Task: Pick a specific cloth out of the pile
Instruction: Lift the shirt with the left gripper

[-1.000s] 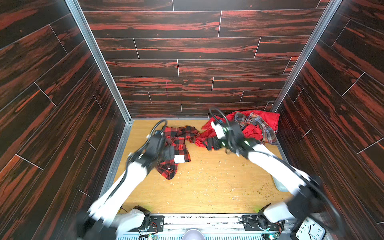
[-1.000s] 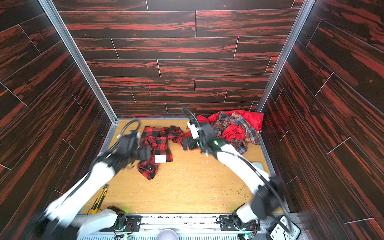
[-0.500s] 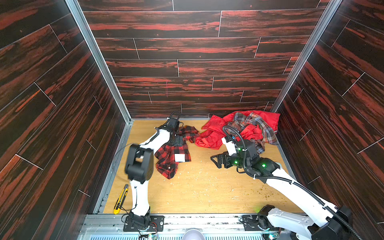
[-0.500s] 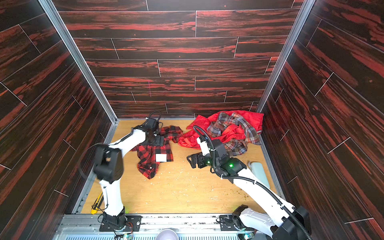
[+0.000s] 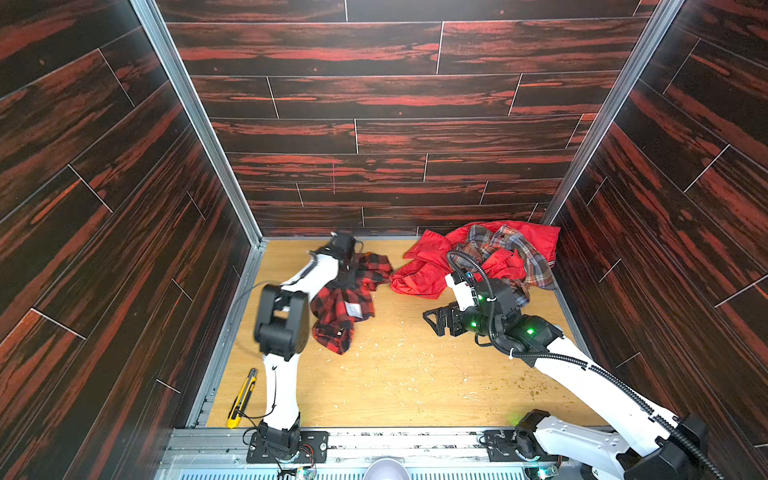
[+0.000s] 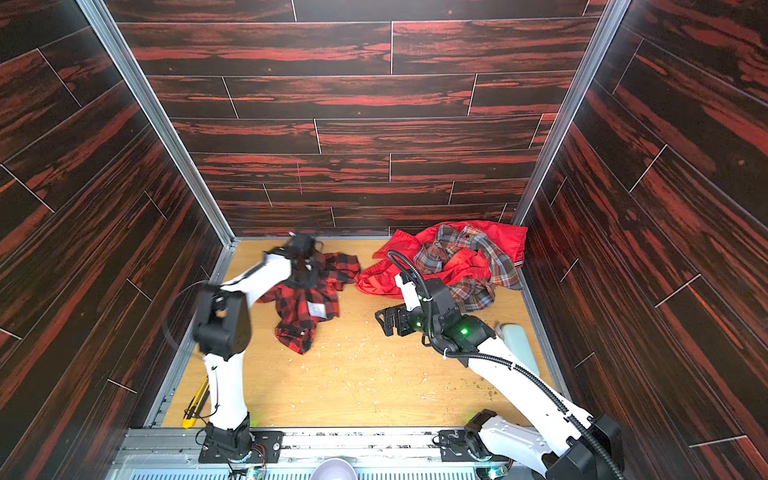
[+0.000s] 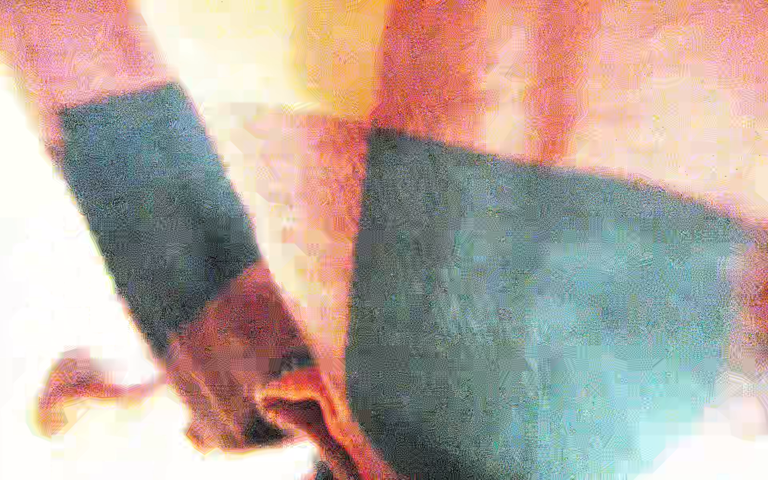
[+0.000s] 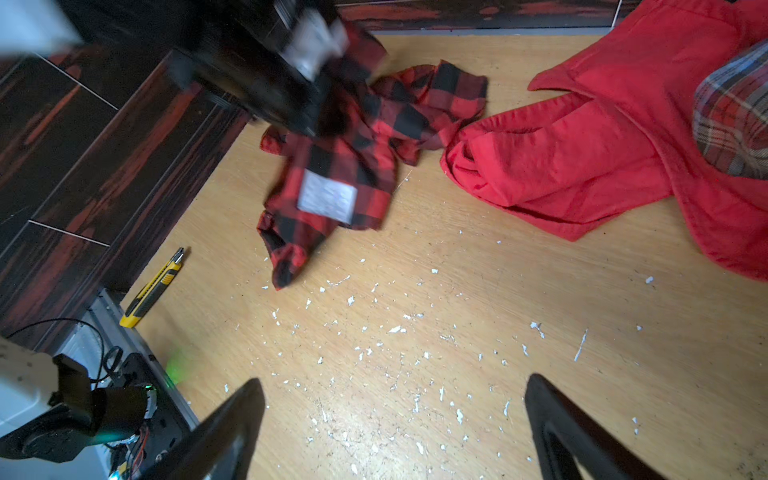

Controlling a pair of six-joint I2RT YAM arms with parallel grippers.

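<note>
Right wrist view: right gripper jaws gape empty; left gripper touches cloth.

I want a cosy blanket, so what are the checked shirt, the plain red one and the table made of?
The checked shirt looks like soft flannel, matte; it crumples in loose folds. The plain red garment seems thicker matte fabric, maybe cotton, with rounded creases. The table looks like smooth light wood or wood-look board; grain lines show.

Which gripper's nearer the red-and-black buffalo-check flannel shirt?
Left. Left gripper is on the far end of the red-and-black check shirt; right gripper, open, hovers apart, rightward in both top views.
</note>
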